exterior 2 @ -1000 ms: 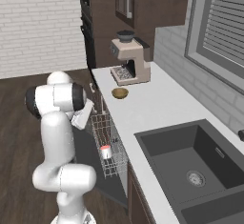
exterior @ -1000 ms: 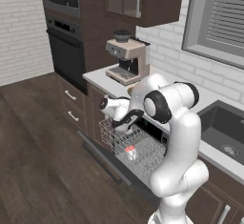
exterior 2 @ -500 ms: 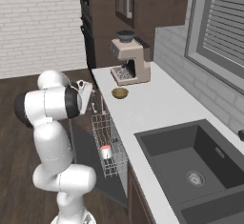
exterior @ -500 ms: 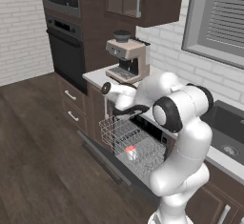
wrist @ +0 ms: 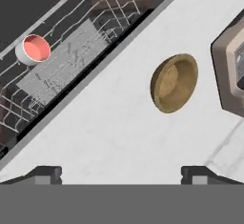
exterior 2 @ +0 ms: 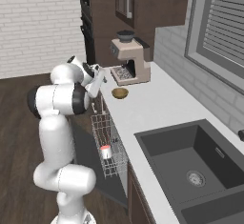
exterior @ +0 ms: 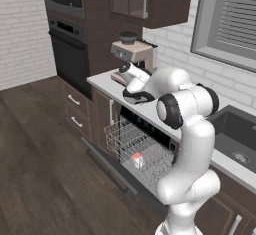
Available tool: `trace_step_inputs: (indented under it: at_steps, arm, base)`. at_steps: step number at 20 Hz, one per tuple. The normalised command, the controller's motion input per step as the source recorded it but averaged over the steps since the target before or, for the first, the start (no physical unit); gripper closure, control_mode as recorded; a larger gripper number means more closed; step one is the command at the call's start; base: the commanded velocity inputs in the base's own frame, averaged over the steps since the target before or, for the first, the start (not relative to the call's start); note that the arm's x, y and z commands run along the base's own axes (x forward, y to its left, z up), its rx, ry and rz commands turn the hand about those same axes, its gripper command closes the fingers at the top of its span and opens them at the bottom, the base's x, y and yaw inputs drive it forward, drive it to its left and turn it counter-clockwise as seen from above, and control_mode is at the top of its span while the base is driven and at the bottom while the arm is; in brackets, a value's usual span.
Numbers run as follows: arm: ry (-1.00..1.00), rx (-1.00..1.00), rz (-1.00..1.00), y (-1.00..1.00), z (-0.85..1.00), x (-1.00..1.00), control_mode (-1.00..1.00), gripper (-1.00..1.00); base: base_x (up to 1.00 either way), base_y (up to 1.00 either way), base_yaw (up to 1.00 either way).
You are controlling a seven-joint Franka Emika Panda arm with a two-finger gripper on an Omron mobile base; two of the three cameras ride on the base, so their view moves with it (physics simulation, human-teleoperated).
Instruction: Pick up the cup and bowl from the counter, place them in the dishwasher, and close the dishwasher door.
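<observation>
Gripper [wrist: 121,171] stands released and empty, its two dark fingertips [wrist: 45,172] spread wide at the bottom of the hand view over bare counter [wrist: 119,127]. In the right base view the gripper [exterior 2: 96,78] sits at upper left of centre, above the counter's front edge, just left of the bowl [exterior 2: 120,93]. In the hand view the bowl [wrist: 174,83] lies right of centre, upright and apart from the fingertips, with a corner of the coffee machine [wrist: 232,66] at the right edge. In the left base view the bowl is hidden behind the arm. The cup [wrist: 33,49] stands in the wire rack [wrist: 66,61] at upper left of the hand view, red top facing the camera. In the left base view the cup [exterior: 136,159] rests in the pulled-out rack [exterior: 135,146] at lower centre, over the lowered dishwasher door [exterior: 107,166]. The dishwasher [exterior 2: 107,151] stands open at lower left of centre in the right base view, the sink [exterior 2: 190,163] at lower right.
</observation>
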Motion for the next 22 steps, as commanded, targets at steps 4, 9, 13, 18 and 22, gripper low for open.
trace_step_inputs:
  at_steps: [4, 9, 13, 18, 22]
  arm:
    - [0.01, 0.12, -0.08, -0.22, -0.62, 0.96, -1.0, -1.0]
    - [0.0, 0.14, -0.1, -0.02, -0.48, 0.61, -1.0, -1.0]
    - [0.01, 0.12, -0.09, -0.06, -0.49, 0.59, -1.0, -1.0]
    - [0.01, 0.11, -0.05, -0.07, -0.56, 0.65, -1.0, -1.0]
    - [0.01, 0.1, -0.03, -0.02, -0.43, 0.53, -1.0, -1.0]
  base:
    - [0.0, 0.0, 0.0]
    - [0.0, 0.0, 0.0]
    - [0.0, 0.0, 0.0]
    - [0.0, 0.0, 0.0]
    - [0.0, 0.0, 0.0]
